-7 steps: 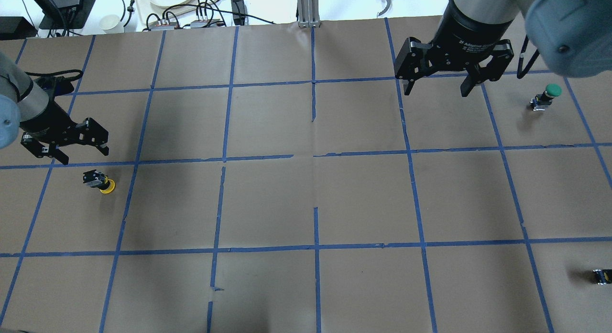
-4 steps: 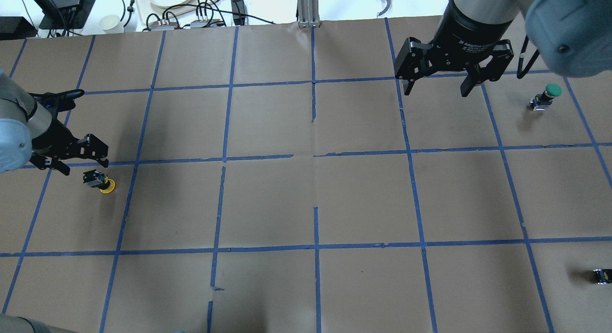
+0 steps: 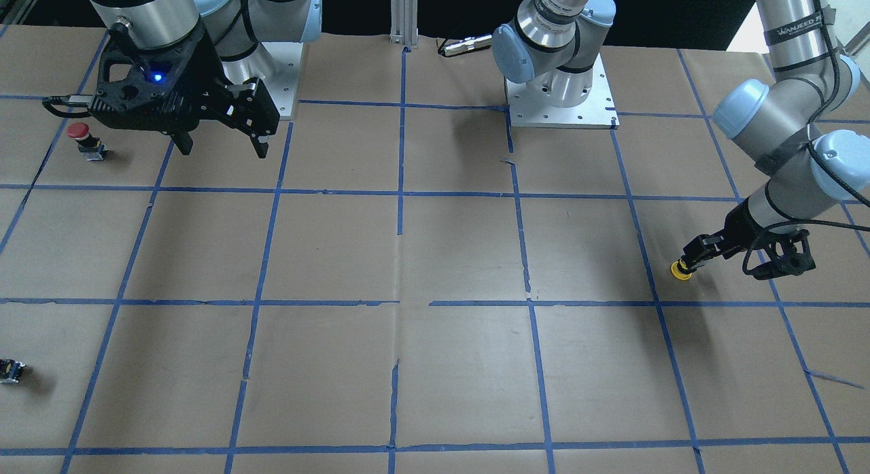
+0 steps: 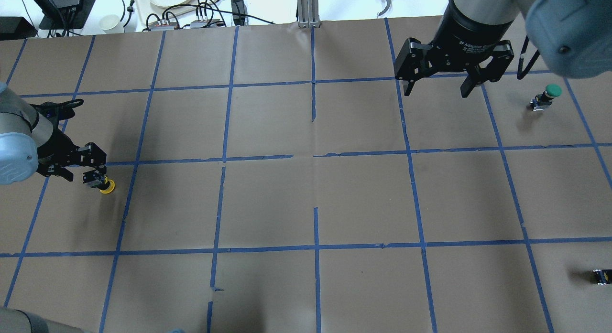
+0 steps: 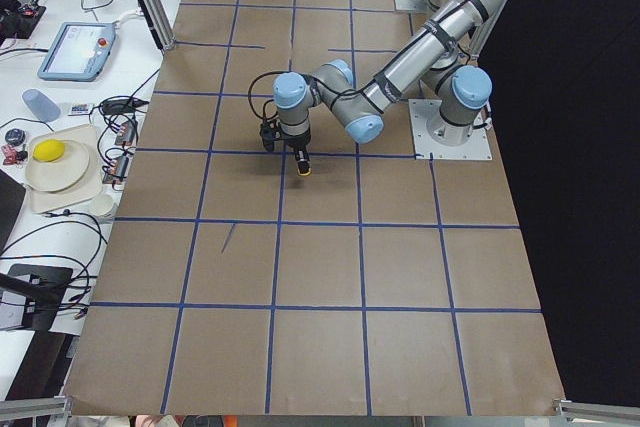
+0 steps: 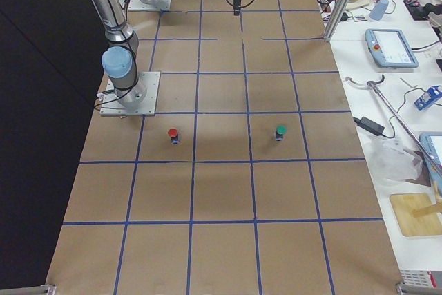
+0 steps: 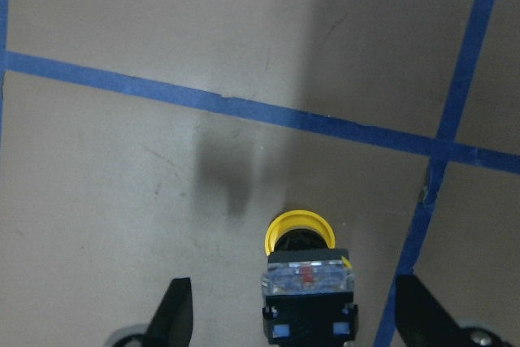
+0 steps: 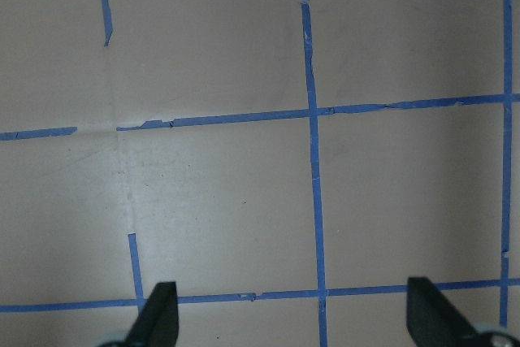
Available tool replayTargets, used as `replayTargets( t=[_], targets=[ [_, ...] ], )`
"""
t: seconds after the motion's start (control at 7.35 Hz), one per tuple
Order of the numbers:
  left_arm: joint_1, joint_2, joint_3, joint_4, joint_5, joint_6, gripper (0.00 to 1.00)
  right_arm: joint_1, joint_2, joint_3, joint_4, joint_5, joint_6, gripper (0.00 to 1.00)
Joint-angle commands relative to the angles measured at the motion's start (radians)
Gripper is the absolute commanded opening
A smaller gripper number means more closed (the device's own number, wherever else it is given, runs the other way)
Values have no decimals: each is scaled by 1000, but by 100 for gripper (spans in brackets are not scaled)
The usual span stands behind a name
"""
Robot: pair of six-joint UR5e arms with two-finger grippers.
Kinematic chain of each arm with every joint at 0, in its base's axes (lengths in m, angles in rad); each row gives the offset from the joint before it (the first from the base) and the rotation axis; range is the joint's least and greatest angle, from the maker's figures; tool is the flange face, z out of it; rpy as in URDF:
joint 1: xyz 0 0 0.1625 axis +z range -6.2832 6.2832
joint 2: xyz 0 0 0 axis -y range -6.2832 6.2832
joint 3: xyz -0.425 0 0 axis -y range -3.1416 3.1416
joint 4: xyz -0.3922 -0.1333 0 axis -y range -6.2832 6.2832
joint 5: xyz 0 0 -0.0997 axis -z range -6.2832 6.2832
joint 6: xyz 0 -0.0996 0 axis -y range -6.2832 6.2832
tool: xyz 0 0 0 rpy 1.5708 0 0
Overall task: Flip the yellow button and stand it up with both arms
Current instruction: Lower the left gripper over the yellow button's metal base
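robotics lab: taped grid table, cabled workbench

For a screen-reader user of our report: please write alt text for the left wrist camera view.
The yellow button lies between the open fingers of the left gripper, its switch body nearest the camera and its cap pointing away. It rests on brown paper crossed by blue tape lines.

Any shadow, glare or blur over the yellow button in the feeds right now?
Left wrist view: the yellow button is sharp; a soft shadow falls on the brown paper just up-left of it. Overhead view: its cap reads clearly, but the far desk is blown out white. Front-facing view: a mild sheen on the paper mid-table, away from the button.
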Motion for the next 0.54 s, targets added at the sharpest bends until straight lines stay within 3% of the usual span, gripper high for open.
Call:
replayTargets(
  t=[0.0,0.14,0.41],
  targets=[
    [1,-1,0,-1,2,-1,74,-1,1,0,1,0,0,100],
    [1,-3,-2,-1,2,-1,69,1,1,2,1,0,0,100],
    [1,-4,-3,-1,3,-1,69,-1,-2,3,1,1,1,100]
  ],
)
